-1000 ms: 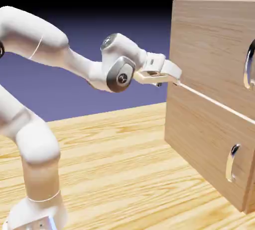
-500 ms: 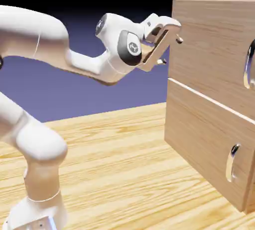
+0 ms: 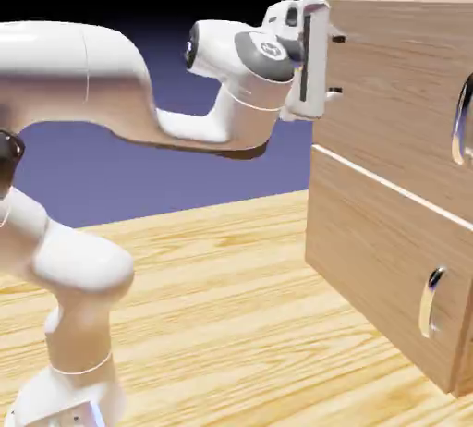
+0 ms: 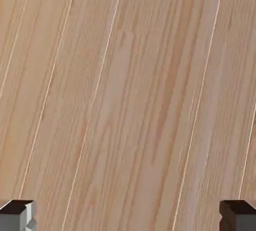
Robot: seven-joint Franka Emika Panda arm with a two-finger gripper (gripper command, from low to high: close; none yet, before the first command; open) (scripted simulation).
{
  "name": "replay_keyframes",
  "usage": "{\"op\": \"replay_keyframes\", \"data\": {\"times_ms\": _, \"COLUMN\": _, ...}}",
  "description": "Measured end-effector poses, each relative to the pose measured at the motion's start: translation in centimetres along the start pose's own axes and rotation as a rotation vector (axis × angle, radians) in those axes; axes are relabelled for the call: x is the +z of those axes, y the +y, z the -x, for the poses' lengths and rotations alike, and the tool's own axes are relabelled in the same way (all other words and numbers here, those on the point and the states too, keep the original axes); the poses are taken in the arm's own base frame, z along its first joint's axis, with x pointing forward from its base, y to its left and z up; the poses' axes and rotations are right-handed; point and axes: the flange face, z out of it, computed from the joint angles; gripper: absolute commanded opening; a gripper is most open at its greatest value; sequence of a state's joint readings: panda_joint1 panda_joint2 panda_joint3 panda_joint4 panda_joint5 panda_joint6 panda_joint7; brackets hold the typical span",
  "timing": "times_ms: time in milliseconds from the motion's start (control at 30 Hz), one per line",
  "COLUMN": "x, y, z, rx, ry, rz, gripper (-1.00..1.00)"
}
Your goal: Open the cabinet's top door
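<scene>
Jaws of the gripper point(image 3: 334, 65) spread wide, empty, pointed level at the near left edge of the top door point(image 3: 397, 92), tips close to the wood, contact not clear. Hand view filled with bare door point(image 4: 128, 90) grain, no handle between the tips. Top handle point(image 3: 461, 122) far off toward the exterior view's right, long axis upright, well apart from the jaws. Likely next: sideways travel along the panel.

Counted: one cabinet point(image 3: 369, 259), two panels, two handles, lower handle point(image 3: 430, 301) below; one arm on the surface point(image 3: 231, 323).

No readable text, labels or numbers; small round emblem on arm point(image 3: 271, 49) (illegible)
</scene>
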State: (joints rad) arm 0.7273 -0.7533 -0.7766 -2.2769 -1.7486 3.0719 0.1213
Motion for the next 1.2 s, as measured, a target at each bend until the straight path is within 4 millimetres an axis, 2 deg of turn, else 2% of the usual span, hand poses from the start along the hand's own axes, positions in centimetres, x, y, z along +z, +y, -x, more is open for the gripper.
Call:
{"op": "replay_keyframes", "data": {"times_ms": 200, "x": 0.9, "y": 0.9, "z": 3.0, "rx": -0.271, "ry": 0.008, "rz": 0.057, "gripper": 1.00}}
{"op": "replay_keyframes", "data": {"times_ms": 433, "x": 2.7, "y": 1.2, "z": 7.4, "rx": -0.589, "ry": -0.009, "rz": 0.106, "gripper": 1.00}}
{"op": "replay_keyframes", "data": {"times_ms": 867, "x": 7.7, "y": -0.7, "z": 17.3, "rx": -1.199, "ry": -0.082, "rz": 0.121, "gripper": 1.00}}
{"op": "replay_keyframes", "data": {"times_ms": 933, "x": 7.9, "y": -0.8, "z": 17.6, "rx": -1.219, "ry": -0.084, "rz": 0.120, "gripper": 1.00}}
{"op": "replay_keyframes", "data": {"times_ms": 1100, "x": 12.4, "y": -0.2, "z": 17.7, "rx": -1.218, "ry": -0.084, "rz": 0.119, "gripper": 1.00}}
{"op": "replay_keyframes", "data": {"times_ms": 1133, "x": 12.9, "y": -0.2, "z": 17.6, "rx": -1.219, "ry": -0.084, "rz": 0.120, "gripper": -1.00}}
{"op": "replay_keyframes", "data": {"times_ms": 1200, "x": 12.9, "y": -0.2, "z": 17.6, "rx": -1.219, "ry": -0.084, "rz": 0.120, "gripper": -1.00}}
